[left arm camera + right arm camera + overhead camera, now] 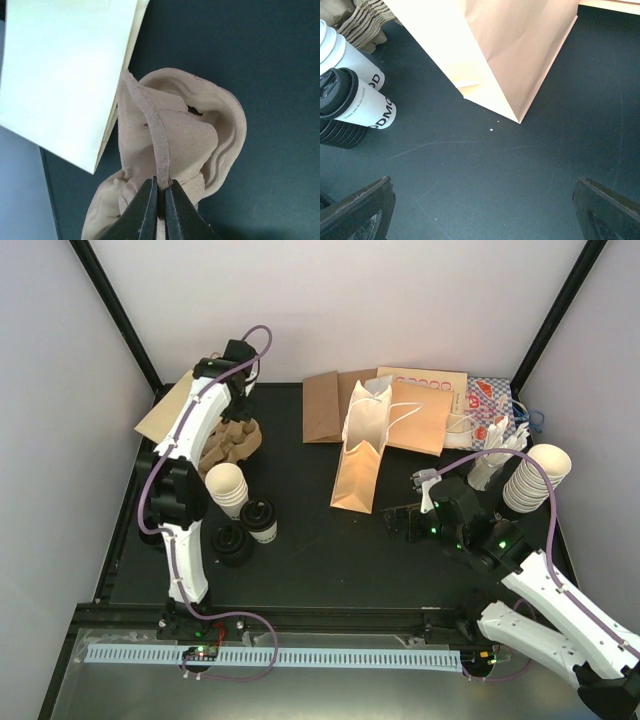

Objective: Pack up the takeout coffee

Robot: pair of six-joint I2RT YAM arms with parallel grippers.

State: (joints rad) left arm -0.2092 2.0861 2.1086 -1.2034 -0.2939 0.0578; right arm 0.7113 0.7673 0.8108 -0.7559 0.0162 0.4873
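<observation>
We have packed nothing yet. Left of the peach paper bag (356,475), the pulp cup carrier (212,132) is pinched by its rim in our left gripper (161,182); the lidded coffee cup (263,522) stands left too; our right gripper (481,207) gapes empty.

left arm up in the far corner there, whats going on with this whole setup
The left gripper is shut on the rim of a pulp carrier at the far left of the table. The right gripper hangs open above bare table, close to the tan bag. A lidded cup stands on the table near the left arm, not yet in any carrier or bag.
</observation>
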